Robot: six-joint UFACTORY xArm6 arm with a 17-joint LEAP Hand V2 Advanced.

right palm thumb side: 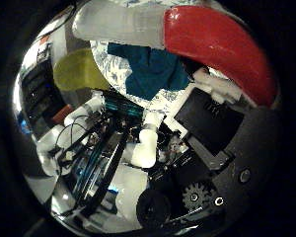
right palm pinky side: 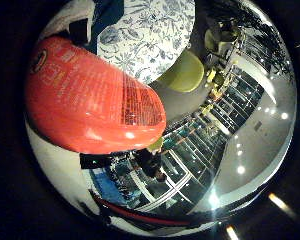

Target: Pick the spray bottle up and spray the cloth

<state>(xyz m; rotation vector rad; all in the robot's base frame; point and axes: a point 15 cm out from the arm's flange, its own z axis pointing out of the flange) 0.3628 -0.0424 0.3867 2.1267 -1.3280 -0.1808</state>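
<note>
Little finger side palm view: the red spray bottle (right palm pinky side: 90, 97) fills much of the view and lies close against the palm, its printed label facing the camera. Beyond it is a table (right palm pinky side: 150, 35) covered with a blue-and-white floral pattern, with a yellow-green chair (right palm pinky side: 182, 72) beside the table edge. The rest of this view shows the room interior with shelving and ceiling lights. Thumb side palm view: the bottle's red body joins a translucent white spray head (right palm thumb side: 116, 24), and the bottle spans the view just beside the palm. The teal cloth (right palm thumb side: 150, 71) lies crumpled on the floral table, apart from the bottle. The hand (right palm thumb side: 187, 128) shows white and black parts and a gear; its fingers (right palm thumb side: 147, 143) are curled inward around the bottle, holding it off the table.
</note>
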